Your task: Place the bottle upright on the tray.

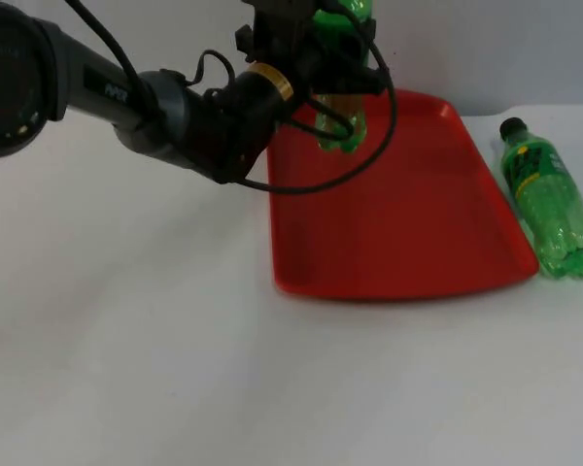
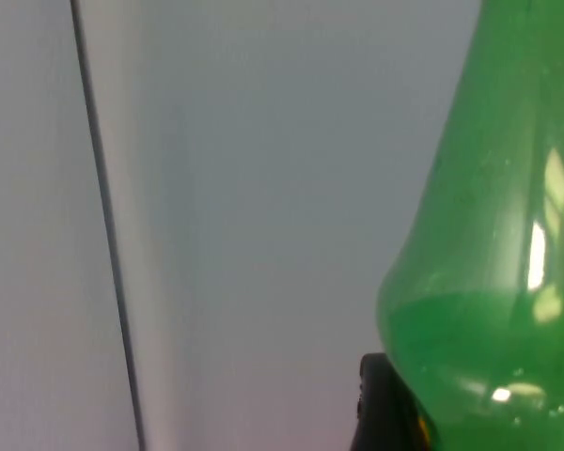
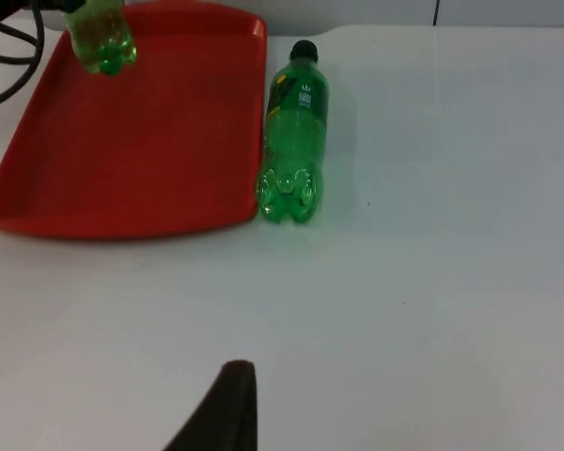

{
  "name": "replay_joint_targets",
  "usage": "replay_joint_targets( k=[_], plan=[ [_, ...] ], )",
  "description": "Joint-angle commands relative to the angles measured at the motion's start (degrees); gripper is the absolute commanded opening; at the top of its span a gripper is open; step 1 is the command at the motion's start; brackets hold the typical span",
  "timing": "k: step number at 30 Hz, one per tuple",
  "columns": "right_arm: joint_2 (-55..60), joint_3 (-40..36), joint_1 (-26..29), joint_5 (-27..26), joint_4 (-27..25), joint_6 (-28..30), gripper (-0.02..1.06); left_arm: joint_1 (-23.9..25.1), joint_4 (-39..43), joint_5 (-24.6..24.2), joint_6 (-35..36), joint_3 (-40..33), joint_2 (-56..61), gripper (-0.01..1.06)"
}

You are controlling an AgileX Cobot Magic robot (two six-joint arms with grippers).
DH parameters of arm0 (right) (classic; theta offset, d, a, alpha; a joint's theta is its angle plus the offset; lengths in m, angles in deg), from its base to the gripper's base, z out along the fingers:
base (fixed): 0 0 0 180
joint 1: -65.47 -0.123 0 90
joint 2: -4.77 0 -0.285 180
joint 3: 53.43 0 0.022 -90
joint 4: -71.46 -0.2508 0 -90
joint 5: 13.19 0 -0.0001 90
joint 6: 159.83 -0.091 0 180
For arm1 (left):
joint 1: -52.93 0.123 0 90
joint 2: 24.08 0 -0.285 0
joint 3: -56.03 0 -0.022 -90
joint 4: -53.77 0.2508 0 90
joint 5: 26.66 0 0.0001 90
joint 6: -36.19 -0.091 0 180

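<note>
A red tray [image 1: 398, 223] lies on the white table. My left gripper [image 1: 338, 73] is shut on a green bottle [image 1: 342, 131], holding it upright over the tray's far left corner. I cannot tell whether the base touches the tray. In the left wrist view the bottle [image 2: 489, 282] bulges close beside a black fingertip [image 2: 383, 409]. The right wrist view shows the bottle's base [image 3: 101, 42] at the tray [image 3: 150, 150]. A second green bottle [image 1: 549, 199] with a black cap lies on its side on the table, along the tray's right edge. My right gripper [image 3: 230, 413] waits over bare table, well short of that lying bottle [image 3: 294, 132].
The grey partition wall [image 2: 263, 188] stands right behind the tray's far edge. The left arm's forearm [image 1: 165, 102] reaches across the table's far left towards the tray.
</note>
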Motion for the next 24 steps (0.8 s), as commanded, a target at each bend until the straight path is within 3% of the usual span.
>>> replay_joint_targets(
  k=[1,17,20,24],
  plan=[
    [-0.23,-0.07,-0.11,-0.2,0.17,0.53,1.05,-0.09,-0.75,1.63,0.18,0.64,-0.35,0.0],
    [-0.23,-0.07,-0.11,-0.2,0.17,0.53,1.05,-0.09,0.46,2.53,-0.24,0.64,-4.22,0.01],
    [-0.23,-0.07,-0.11,-0.2,0.17,0.53,1.05,-0.09,0.51,2.45,-0.24,0.64,-4.22,0.06],
    [-0.23,-0.07,-0.11,-0.2,0.17,0.53,1.05,-0.09,0.6,2.45,-0.24,0.64,-4.22,0.34]
  ],
)
